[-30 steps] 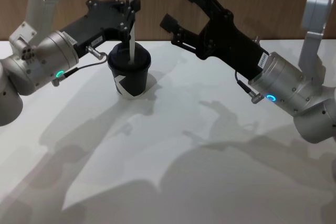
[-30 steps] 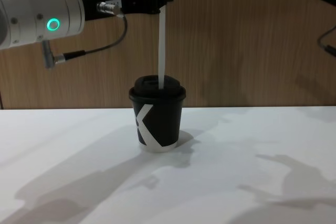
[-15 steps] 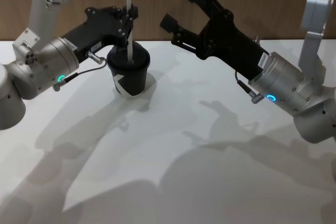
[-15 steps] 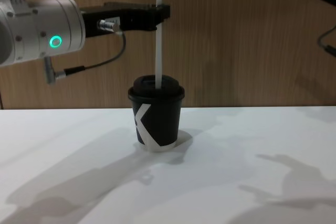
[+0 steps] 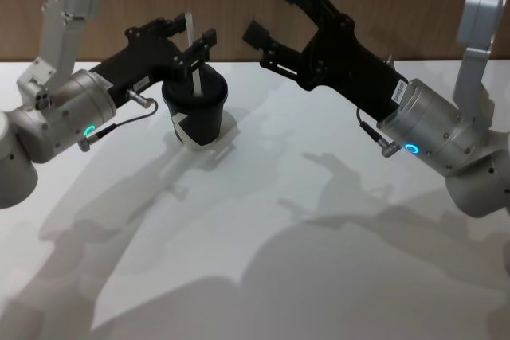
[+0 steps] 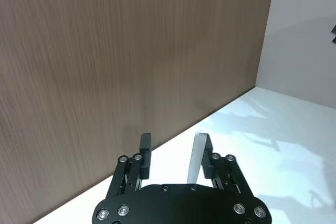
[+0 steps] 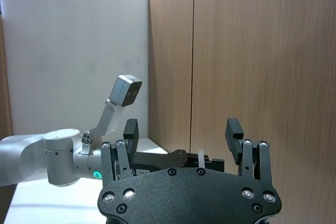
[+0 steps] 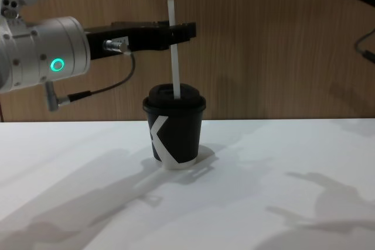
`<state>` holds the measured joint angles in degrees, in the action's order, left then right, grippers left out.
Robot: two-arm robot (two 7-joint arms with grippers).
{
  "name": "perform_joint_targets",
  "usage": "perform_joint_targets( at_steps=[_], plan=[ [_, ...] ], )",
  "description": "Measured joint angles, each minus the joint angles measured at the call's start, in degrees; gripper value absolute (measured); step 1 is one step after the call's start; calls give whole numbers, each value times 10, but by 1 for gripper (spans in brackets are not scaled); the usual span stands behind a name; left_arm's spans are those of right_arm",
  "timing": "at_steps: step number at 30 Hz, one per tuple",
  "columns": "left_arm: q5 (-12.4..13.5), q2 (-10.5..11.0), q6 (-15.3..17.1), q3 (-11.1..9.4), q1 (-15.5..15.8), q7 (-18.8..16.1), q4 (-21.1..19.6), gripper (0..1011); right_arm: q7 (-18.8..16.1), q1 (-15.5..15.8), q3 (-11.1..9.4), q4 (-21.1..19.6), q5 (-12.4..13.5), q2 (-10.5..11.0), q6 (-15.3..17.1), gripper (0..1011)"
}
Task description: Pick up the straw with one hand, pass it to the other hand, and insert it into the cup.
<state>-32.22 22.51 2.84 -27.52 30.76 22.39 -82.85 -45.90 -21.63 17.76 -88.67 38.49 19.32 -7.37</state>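
White straw (image 8: 173,51) stands upright through the lid of the cup (image 8: 174,126) at 10 o'clock on the table (image 5: 319,260), left gripper (image 5: 193,37) released, fingers spread around it, right gripper (image 5: 275,13) open, hovering at 1 o'clock.

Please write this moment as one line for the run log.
straw: upright in cup lid | left gripper: open around straw | right gripper: open, raised right of cup
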Motion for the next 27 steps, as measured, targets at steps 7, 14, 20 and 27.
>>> perform_joint_targets(
  at_steps=[7,14,20,27],
  plan=[
    [-28,6,7,20,-21,11,-20,715,0,0,0,0,0,0,0,1001],
    [-62,20,18,42,-48,20,-51,941,0,0,0,0,0,0,0,1001],
    [-89,34,24,60,-74,27,-77,1001,0,0,0,0,0,0,0,1001],
    [-116,49,30,74,-99,36,-102,1001,1,0,1,-1,0,1,0,1001]
  ],
)
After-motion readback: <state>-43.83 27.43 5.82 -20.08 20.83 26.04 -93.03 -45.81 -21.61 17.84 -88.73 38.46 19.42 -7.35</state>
